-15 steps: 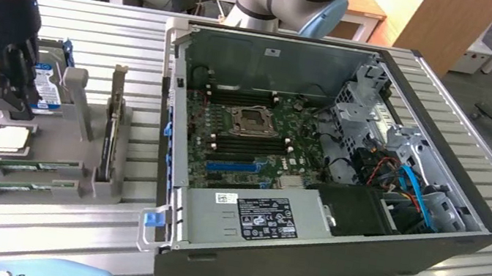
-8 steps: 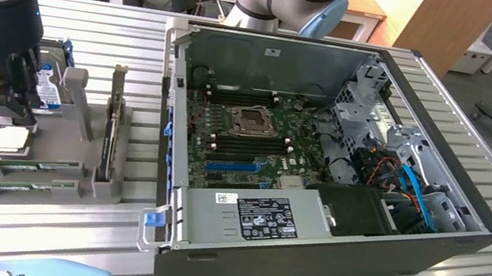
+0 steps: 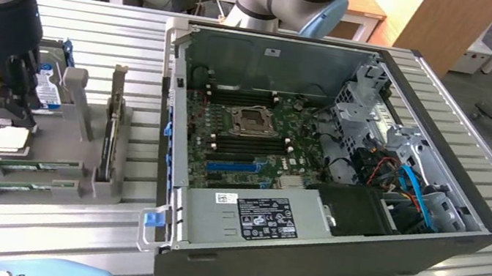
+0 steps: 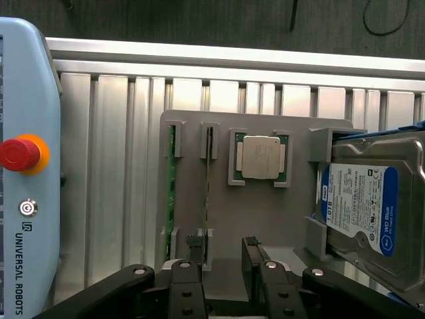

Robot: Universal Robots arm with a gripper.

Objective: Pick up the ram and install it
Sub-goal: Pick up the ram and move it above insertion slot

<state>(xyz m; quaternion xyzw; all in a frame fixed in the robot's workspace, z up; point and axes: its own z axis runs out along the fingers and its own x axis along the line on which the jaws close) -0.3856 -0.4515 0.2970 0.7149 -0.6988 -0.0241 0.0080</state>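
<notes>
In the grey tray [image 4: 265, 216], the ram [image 4: 208, 193] just ahead of the empty, part-open hand [image 4: 222, 247].

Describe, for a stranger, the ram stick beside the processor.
On the exterior view's left of the open computer case sits a grey tray. Two thin green sticks lie in it; this ram is the one beside the square silver processor, not its twin at the tray's edge.

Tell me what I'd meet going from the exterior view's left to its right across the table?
Two long green ram sticks → upright dark expansion card → open black metal computer case.
</notes>
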